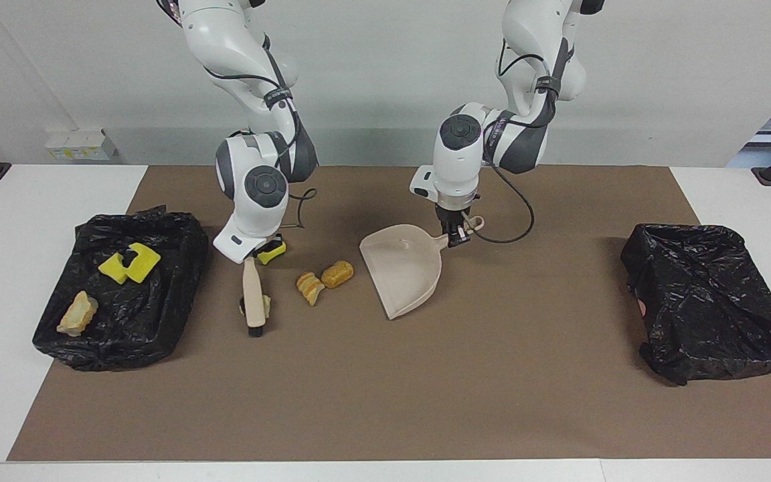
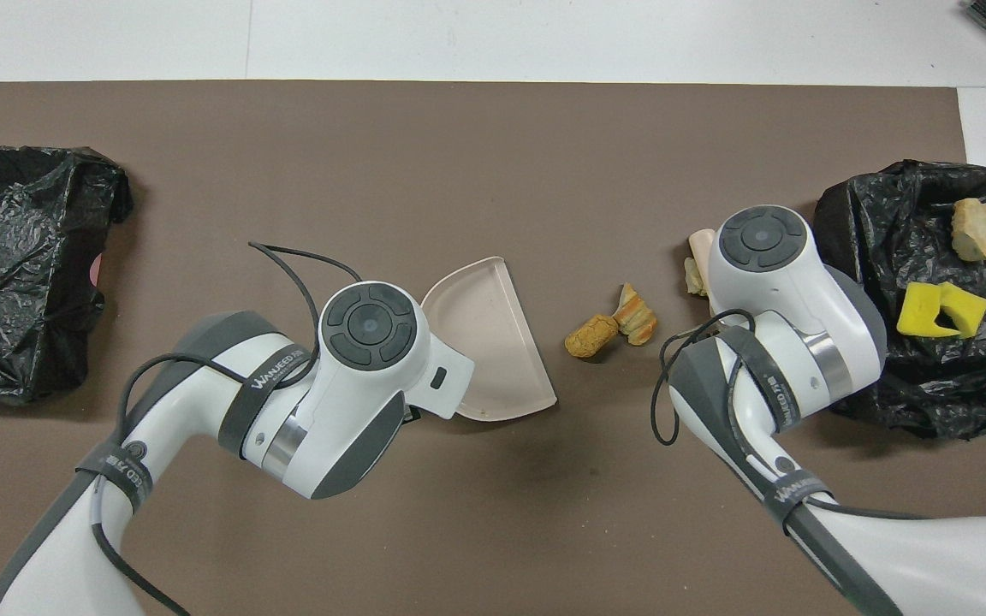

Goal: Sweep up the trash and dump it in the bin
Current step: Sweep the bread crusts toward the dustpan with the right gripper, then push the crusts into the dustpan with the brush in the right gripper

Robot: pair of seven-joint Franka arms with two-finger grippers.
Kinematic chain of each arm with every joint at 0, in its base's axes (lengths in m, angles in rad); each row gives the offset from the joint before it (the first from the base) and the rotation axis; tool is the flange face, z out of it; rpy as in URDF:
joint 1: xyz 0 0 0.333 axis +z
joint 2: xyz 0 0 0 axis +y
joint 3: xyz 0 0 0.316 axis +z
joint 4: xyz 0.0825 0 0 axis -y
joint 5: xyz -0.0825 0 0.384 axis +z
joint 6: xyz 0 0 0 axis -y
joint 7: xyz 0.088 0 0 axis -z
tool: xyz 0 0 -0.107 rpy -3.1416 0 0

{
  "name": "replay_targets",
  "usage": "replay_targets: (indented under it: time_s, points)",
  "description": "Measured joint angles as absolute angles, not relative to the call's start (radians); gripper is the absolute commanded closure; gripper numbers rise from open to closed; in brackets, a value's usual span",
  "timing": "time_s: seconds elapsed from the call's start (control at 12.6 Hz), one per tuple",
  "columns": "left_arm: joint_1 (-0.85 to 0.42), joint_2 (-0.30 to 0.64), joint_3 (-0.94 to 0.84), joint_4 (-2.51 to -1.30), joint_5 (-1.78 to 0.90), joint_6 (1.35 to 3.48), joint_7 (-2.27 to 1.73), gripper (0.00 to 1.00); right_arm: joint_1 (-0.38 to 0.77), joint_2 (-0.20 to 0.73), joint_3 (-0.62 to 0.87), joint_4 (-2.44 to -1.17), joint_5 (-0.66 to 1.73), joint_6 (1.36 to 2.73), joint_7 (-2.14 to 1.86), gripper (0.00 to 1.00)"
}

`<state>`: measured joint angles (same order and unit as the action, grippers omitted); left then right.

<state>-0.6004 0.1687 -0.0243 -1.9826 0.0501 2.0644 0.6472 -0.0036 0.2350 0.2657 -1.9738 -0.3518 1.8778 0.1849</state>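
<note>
The left gripper (image 1: 455, 236) is clamped on the dustpan (image 1: 403, 270) handle, the pan's mouth spreading away from the jaws. The right gripper (image 1: 252, 250) grips the brush (image 1: 252, 294) handle; a yellow sponge chunk (image 1: 272, 251) lies just beside these jaws, a pale scrap (image 1: 266, 304) touches the brush, 2 bread pieces (image 1: 324, 279) lie between brush and dustpan. 3 scraps (image 1: 128, 264) sit in the black bin (image 1: 158, 314).
</note>
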Motion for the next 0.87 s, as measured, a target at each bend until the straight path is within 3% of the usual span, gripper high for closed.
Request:
replay_targets:
  time_s: [0.87]
  points:
    - [-0.600, 0.157, -0.024, -2.003, 0.050, 2.052, 0.647, 1.00, 0.233, 0.225, 0.271, -1.975, 0.246, 1.963, 0.097, 1.00]
